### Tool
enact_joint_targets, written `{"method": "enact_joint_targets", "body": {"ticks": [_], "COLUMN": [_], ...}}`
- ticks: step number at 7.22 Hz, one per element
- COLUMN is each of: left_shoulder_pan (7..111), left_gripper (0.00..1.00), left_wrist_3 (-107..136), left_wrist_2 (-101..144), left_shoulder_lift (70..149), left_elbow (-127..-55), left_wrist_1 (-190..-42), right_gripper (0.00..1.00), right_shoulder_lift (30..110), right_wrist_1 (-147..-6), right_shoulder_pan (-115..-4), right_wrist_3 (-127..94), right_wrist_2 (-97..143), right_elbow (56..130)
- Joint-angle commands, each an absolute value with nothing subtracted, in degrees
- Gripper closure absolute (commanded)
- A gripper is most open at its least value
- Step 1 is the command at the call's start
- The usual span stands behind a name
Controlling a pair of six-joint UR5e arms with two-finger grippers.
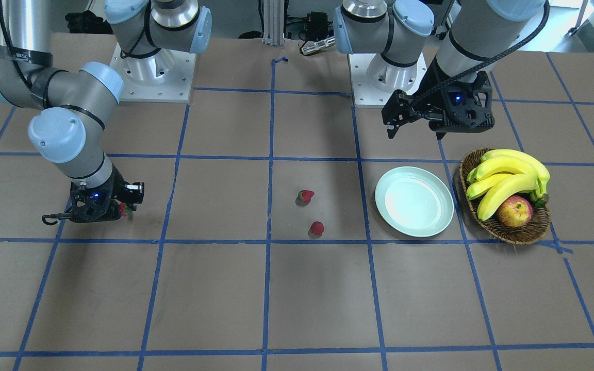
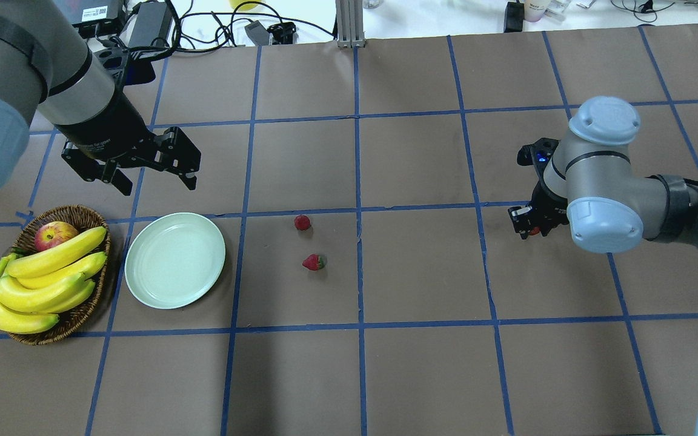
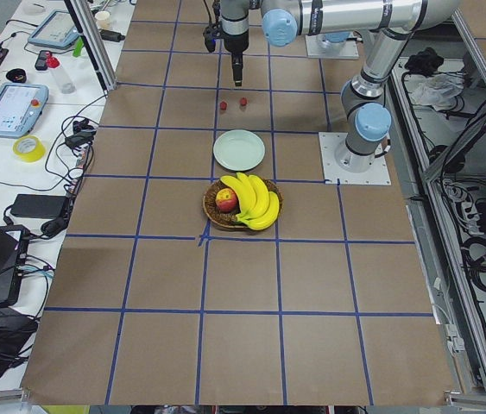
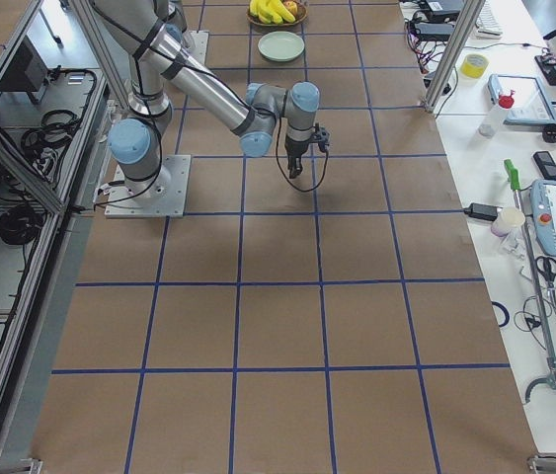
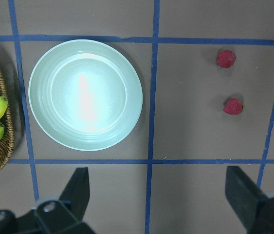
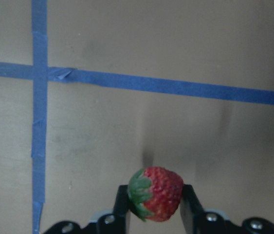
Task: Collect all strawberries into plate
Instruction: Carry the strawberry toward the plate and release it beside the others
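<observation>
Two strawberries lie on the table's middle: one (image 2: 302, 222) (image 1: 306, 196) (image 5: 226, 58) farther from me, one (image 2: 313, 262) (image 1: 317, 228) (image 5: 233, 106) nearer. The third strawberry (image 6: 156, 193) (image 1: 123, 209) sits between the fingers of my right gripper (image 6: 155, 204) (image 2: 529, 229), shut on it just above the table at the right. The pale mint plate (image 2: 175, 260) (image 1: 414, 201) (image 5: 85, 95) is bare. My left gripper (image 2: 152, 180) (image 1: 395, 126) is open and empty, hovering near the plate.
A brown wicker basket (image 2: 79, 315) (image 1: 513, 236) with bananas (image 2: 40, 281) and a red-yellow apple (image 2: 54, 234) stands left of the plate. Blue tape lines grid the brown table. Cables lie beyond the far edge.
</observation>
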State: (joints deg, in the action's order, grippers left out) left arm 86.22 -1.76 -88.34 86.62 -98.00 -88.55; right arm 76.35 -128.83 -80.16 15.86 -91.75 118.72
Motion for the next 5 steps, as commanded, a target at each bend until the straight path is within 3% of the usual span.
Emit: {"method": "enact_joint_targets", "body": {"ticks": [1, 5], "left_shoulder_pan": [86.22, 86.13], "left_gripper": [0.0, 0.0], "left_wrist_3": [-1.84, -1.85], "left_wrist_2": [-88.42, -88.42], "left_shoulder_lift": [86.57, 86.57], "left_elbow": [-98.09, -97.91], "left_wrist_1": [-88.59, -88.42], "right_gripper": [0.93, 0.93], "right_shoulder_lift": [77.34, 72.28], "right_wrist_1": [-120.71, -122.76], "right_shoulder_pan": [-88.27, -105.16], "right_wrist_3": [7.43, -20.34], "right_wrist_2": [-89.66, -80.43], "right_elbow": [112.18, 106.2]}}
